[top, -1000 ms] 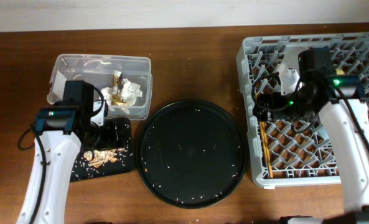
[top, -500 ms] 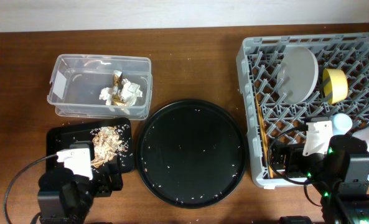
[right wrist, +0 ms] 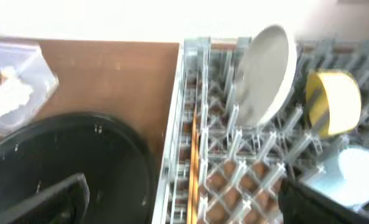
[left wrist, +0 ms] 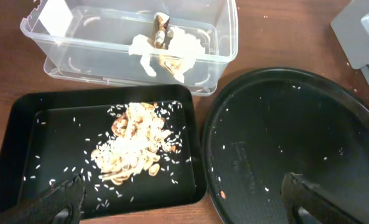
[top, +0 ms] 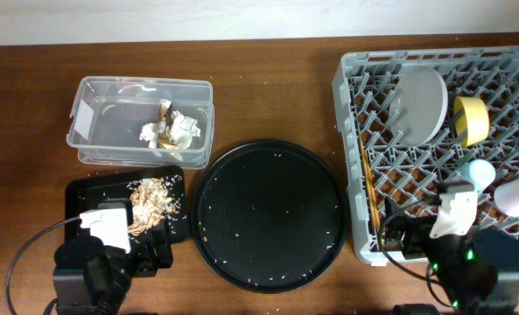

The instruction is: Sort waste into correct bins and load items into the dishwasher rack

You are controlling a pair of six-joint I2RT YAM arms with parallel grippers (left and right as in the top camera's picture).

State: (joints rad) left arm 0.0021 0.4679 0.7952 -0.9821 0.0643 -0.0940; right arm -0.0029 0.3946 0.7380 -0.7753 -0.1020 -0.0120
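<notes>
Nearest the robot, both claws were held high at the desk's front edge. The left claw was released, its fingers spread wide with nothing between them, over the near rim of the shallow black tray. The right claw was likewise spread and empty, by the near left corner of the dishwasher rack.

In the shallow tray lay the food scraps, rice scattered around them. Beside it sat the large round black tray, bare but for loose grains. Beyond, the clear tub held the tissues and a foil wrapper.

In the rack, the chopsticks lay along the left side. The blue cup and pink cup stood near the right arm, and the plate and yellow bowl stood on edge farther back.

The sorting looked essentially finished. The hazards were small. A careless swing of the right arm could clip the cups or jolt the rack and tip the leaning plate. The thin chopsticks might slip through the lattice. A low left claw could catch the tray rim and flick rice onto the desk.
</notes>
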